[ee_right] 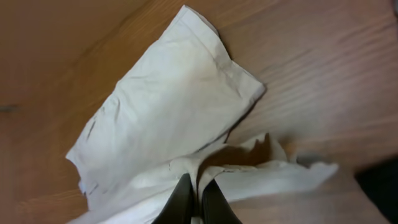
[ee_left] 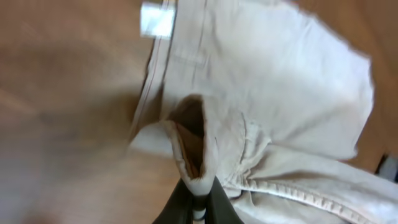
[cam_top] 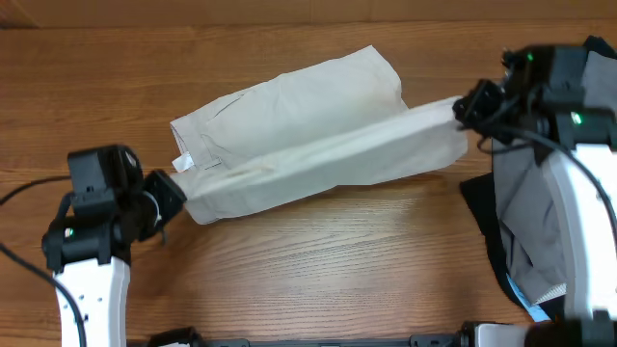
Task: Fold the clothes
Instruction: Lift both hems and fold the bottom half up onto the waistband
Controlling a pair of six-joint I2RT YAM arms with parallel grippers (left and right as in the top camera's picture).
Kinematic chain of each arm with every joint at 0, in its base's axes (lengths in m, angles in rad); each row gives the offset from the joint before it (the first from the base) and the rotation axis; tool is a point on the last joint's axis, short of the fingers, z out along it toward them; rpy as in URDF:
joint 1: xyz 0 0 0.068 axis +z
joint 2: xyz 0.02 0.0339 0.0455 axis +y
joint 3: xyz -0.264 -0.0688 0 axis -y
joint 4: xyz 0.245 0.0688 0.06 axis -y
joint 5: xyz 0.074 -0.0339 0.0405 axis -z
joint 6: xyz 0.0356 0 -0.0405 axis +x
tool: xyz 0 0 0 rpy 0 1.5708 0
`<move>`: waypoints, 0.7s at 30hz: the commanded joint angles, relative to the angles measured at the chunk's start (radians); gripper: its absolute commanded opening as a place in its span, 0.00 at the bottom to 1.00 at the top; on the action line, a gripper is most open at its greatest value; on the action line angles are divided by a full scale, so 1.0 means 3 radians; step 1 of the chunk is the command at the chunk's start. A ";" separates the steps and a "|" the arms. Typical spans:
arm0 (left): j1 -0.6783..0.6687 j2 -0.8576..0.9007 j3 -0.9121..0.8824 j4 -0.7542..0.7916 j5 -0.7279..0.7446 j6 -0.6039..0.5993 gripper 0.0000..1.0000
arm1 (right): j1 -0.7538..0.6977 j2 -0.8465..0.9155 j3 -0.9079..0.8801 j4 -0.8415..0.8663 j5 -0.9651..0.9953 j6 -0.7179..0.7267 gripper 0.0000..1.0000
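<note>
Finds the beige shorts held up over the table by both ends. Holds waistband corner pinched in closed left end effector, leg hem pinched in closed right end effector. Seems mid-fold; next calls for carrying both ends over together.

No legible text (tag blurred)

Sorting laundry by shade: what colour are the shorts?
The shorts are plain light beige, clearest in the overhead view.
</note>
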 commanded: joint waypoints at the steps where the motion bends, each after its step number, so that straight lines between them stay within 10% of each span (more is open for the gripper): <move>1: 0.0069 0.0253 0.0052 0.0309 -0.0696 -0.0155 0.04 | -0.0028 0.0292 0.0341 0.0187 0.0444 -0.0276 0.04; 21: 0.0067 0.1624 0.0052 0.2035 -0.0697 -0.0267 0.10 | 0.0420 0.1123 0.0393 0.1681 0.0456 -0.0347 0.04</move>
